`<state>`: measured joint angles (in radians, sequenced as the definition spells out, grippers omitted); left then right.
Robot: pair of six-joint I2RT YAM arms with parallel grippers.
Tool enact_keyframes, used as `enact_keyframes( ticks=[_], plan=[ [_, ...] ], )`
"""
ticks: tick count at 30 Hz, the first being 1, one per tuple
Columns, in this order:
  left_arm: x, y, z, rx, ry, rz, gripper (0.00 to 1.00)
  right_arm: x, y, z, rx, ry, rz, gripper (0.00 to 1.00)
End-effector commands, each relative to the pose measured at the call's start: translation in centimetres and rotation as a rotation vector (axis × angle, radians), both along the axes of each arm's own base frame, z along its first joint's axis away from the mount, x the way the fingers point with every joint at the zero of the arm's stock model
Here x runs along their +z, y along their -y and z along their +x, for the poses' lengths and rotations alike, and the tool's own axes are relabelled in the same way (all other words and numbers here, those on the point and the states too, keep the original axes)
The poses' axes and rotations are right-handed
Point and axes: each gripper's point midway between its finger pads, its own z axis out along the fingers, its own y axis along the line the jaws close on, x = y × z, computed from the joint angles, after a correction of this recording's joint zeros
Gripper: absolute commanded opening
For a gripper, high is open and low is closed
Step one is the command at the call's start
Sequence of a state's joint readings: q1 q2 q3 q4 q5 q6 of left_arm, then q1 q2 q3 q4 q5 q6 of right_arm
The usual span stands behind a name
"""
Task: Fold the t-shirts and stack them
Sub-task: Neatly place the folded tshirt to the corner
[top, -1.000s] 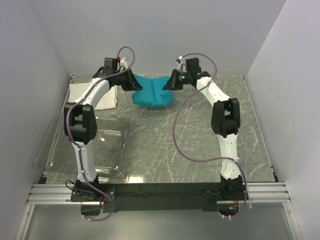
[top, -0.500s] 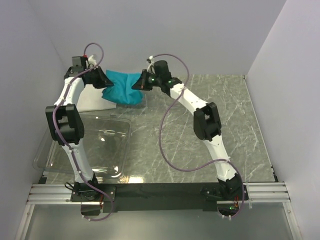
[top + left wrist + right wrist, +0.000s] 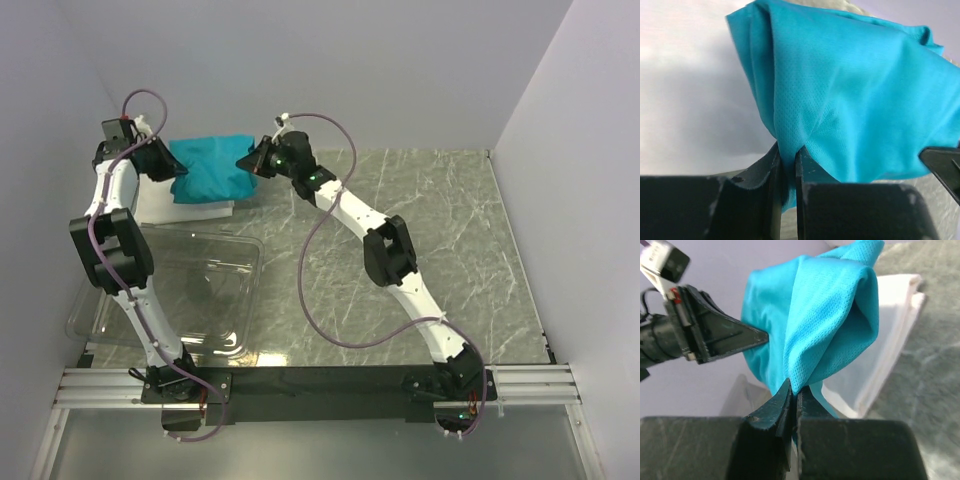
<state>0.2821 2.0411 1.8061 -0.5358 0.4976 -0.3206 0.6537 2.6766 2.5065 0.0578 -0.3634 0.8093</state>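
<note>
Fingers, left [image 3: 176,168]: nipped tight on the left edge of the teal shirt [image 3: 212,168]. Teal shirt: folded bundle strung between my two grips, long axis left to right, over the white shirt [image 3: 200,209] lying on the worktop [image 3: 450,250] at far left. Fingers, right [image 3: 246,160]: nipped tight on its right edge. Lowering looks next.

The blue shirt [image 3: 212,168] is a plain bright teal, and close up its weave is a fine pin-dot mesh. The white shirt [image 3: 195,208] is plain, with no print. The table [image 3: 450,230] is grey-green, marbled with thin pale veins. The bin [image 3: 215,300] is clear and untinted. Both arms [image 3: 345,205] are white with black joints. The left gripper [image 3: 787,152] and right gripper [image 3: 794,387] are black. The cables [image 3: 303,290] are dull purple, and the walls [image 3: 330,70] pale lilac-grey.
</note>
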Motion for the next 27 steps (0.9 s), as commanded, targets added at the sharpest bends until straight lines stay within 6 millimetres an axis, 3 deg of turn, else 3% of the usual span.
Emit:
enact_keyframes(
  ticks=[1, 8, 14, 17, 19, 20, 22, 23, 27],
  plan=[
    [2.6, -2.6, 0.2, 0.036, 0.090, 0.050, 0.00, 2.8, -2.6, 0.0, -0.047, 0.084, 0.135, 0.00],
    [2.3, -5.2, 0.9, 0.072, 0.100, 0.032, 0.00, 3.4, -5.6, -1.5, -0.094, 0.102, 0.215, 0.00],
    [1.0, -6.8, 2.2, 0.090, 0.084, 0.018, 0.00, 0.6, -5.2, 0.0, -0.180, 0.082, 0.184, 0.00],
    [-0.6, -7.4, 2.8, 0.104, 0.059, 0.005, 0.00, -0.7, -5.0, 0.5, -0.204, 0.086, 0.166, 0.04],
    [-0.8, -7.7, 3.4, 0.110, 0.065, 0.011, 0.00, -1.3, -4.6, 1.1, -0.234, 0.100, 0.157, 0.17],
    [-1.5, -7.9, 3.7, 0.117, 0.056, 0.003, 0.00, -1.5, -4.6, 1.3, -0.242, 0.105, 0.153, 0.31],
    [-1.2, -8.2, 4.3, 0.122, 0.068, 0.004, 0.00, -2.2, -4.3, 1.6, -0.254, 0.116, 0.134, 0.44],
    [-1.9, -8.3, 4.5, 0.126, 0.058, -0.003, 0.00, -2.3, -4.0, 2.0, -0.255, 0.110, 0.138, 0.58],
    [-3.1, -8.4, 5.1, 0.129, 0.044, -0.020, 0.00, -1.9, -3.0, 2.6, -0.256, 0.119, 0.109, 0.73]
  ],
)
